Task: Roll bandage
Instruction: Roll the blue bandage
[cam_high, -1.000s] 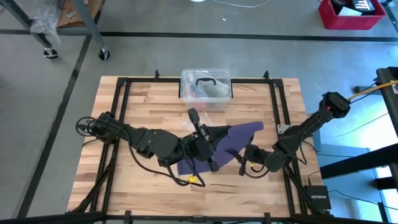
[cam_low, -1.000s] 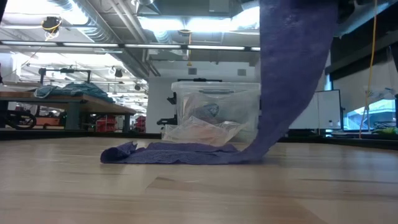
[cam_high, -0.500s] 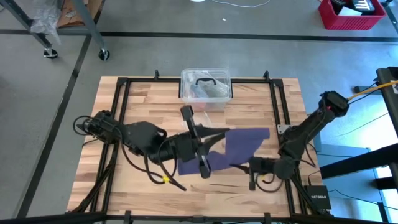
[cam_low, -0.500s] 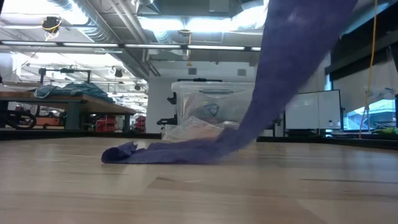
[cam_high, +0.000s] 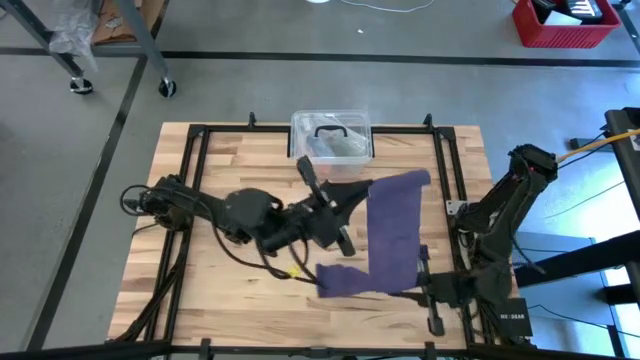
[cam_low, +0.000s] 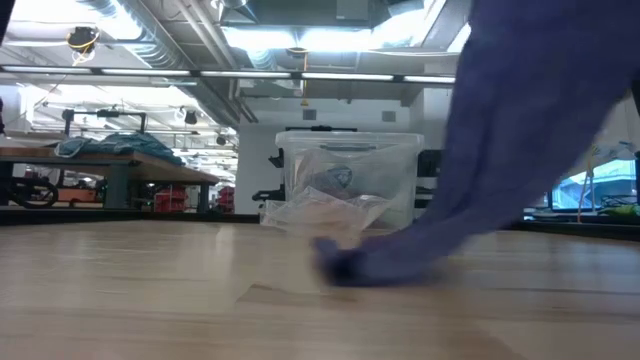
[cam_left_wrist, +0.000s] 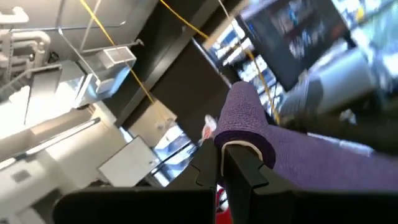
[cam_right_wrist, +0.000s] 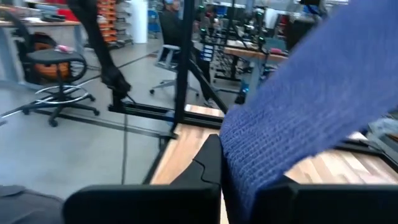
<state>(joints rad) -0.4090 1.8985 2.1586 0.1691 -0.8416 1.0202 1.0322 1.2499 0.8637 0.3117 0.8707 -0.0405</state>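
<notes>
Bandage (cam_high: 392, 232) hung mid-frame between both arms; left claw (cam_high: 347, 243) clamped one end, right claw (cam_high: 421, 290) at lower right clamped the bandage partway along.

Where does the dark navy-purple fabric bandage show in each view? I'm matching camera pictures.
High view: bandage right of centre.
Low view: right side, hanging down to the table.
Left wrist view: centre.
Right wrist view: right half.
Shared landmark: clear plastic box.
</notes>
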